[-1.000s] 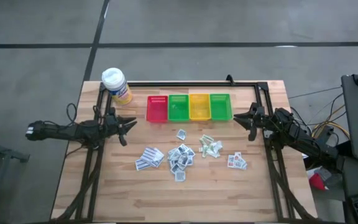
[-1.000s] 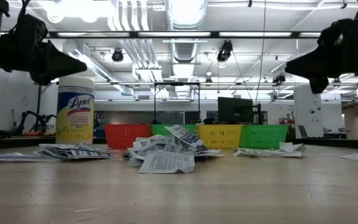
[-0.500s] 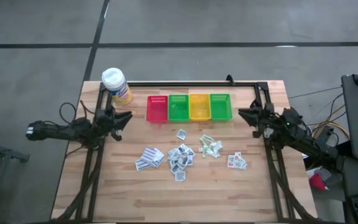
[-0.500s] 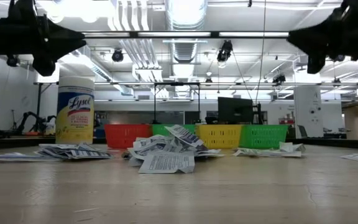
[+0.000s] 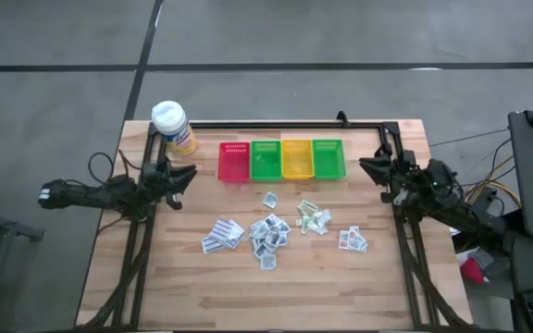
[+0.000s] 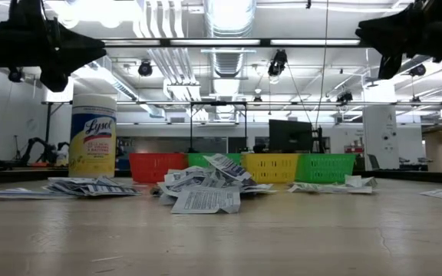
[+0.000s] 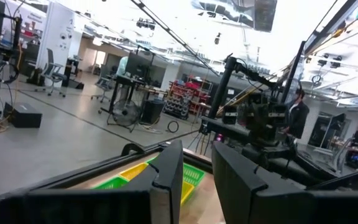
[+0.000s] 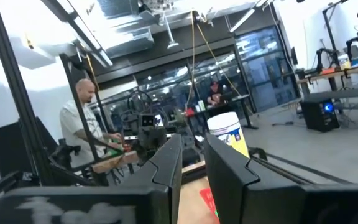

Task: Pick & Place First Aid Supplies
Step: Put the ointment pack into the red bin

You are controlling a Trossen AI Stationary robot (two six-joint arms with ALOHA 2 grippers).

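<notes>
Sachets point(image 5: 271, 231) sit loose mid-table, just in front of the bins point(image 5: 282, 159), none sorted. Left gripper point(image 5: 185, 174) and right gripper point(image 5: 368, 167) hover high at opposite edges, fingers slightly parted, holding nothing; looks like staging before a pick.

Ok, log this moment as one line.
left gripper: empty, table's left side | right gripper: empty, beside green bin | sachets: all on table | bins: hold no sachets

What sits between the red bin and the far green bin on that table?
In the high view, two more plastic bins: a green bin beside the red plastic bin, then a yellow bin next to the outer green plastic bin.
</notes>
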